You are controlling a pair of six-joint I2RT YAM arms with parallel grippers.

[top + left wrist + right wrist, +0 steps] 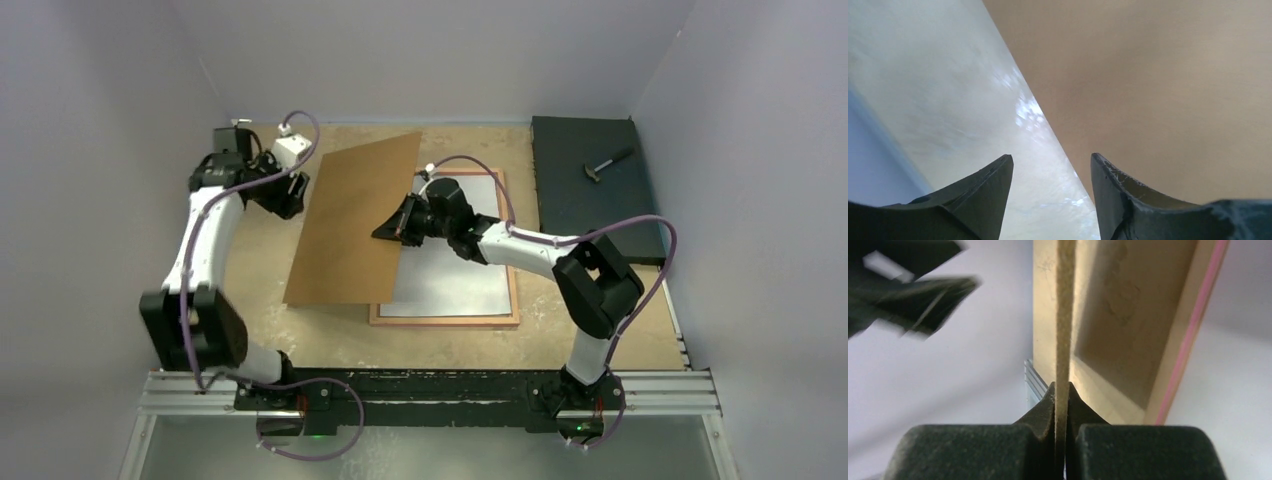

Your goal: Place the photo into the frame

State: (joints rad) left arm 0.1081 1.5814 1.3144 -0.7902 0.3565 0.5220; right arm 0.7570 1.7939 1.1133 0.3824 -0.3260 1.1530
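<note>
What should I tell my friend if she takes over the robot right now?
Left gripper: open, holding nothing, beside the left edge of the brown backing board.
Right gripper: shut on the board's right edge, holding it tilted above the frame.
The frame lies flat, back side up, with a pale surface inside it.
The photo's picture side shows nowhere. The pale surface might be its back; I cannot tell.
Done: the board is off the frame.
Left: probably check that the photo is in, then lay the board on the frame's back.
</note>
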